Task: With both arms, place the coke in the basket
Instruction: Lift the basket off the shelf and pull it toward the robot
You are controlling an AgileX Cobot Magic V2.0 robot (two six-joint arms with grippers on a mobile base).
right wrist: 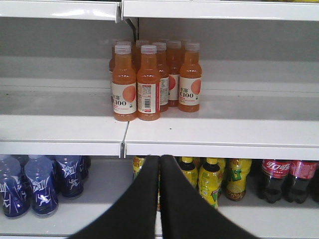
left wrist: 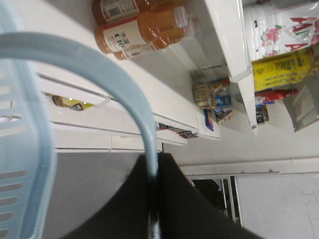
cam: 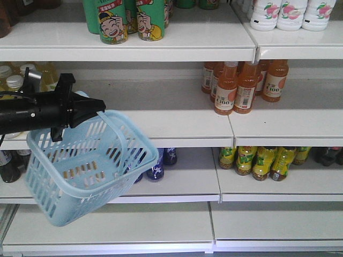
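The coke point(right wrist: 273, 175) stands upright on the lower shelf point(right wrist: 279, 211) at the right of the scene, long axis vertical. Its red label faces out and its neck is hidden behind the lip of the shelf above. A second bottle of the same kind is just beside it on the right, and the yellow bottles point(right wrist: 210, 181) are just to its left. The orange bottles point(right wrist: 149, 84) are clustered one shelf up, and the blue bottles point(right wrist: 42, 186) sit at the left end of the lower shelf. The basket point(cam: 64, 182) hangs well apart from the coke, at the left and nearer than the shelves. It is tipped so that its open mouth faces up and toward the right, with one long side low and its long axis slanting up to the right. The left gripper point(cam: 99, 108) is closed on the basket's thin loop handle point(cam: 119, 131). In the left wrist view the pale blue handle point(left wrist: 99, 64) runs straight between the black fingers point(left wrist: 189, 209), which pinch it with no gap showing. The right gripper point(right wrist: 159, 167) points at the shelves, in front of the yellow bottles. Its two fingers are pressed together with only a hairline between them and hold nothing. It is left of the coke and not touching it.
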